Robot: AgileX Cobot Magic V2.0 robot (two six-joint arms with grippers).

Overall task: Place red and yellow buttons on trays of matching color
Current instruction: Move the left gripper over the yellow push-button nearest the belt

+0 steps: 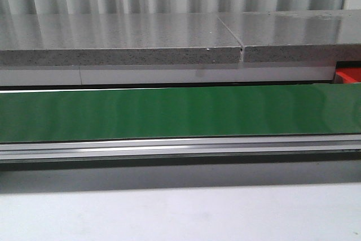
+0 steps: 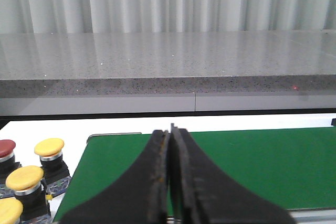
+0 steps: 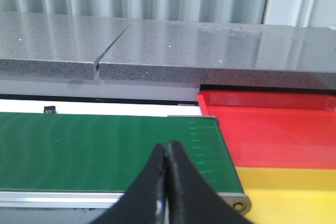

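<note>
At the far left, beside the end of the green belt [image 2: 252, 166], several buttons are standing on the white surface [image 2: 52, 128]: one red button [image 2: 6, 147] and three yellow buttons [image 2: 49, 146], all close together. The left hand [image 2: 169, 182] is hovering over the belt with its fingers pressed together, holding nothing. The right hand [image 3: 167, 182] is also hanging with its fingers together and empty, over the right end of the belt. Just beside that end, the red tray [image 3: 273, 129] and the yellow tray [image 3: 294, 192] are lying, touching each other.
</note>
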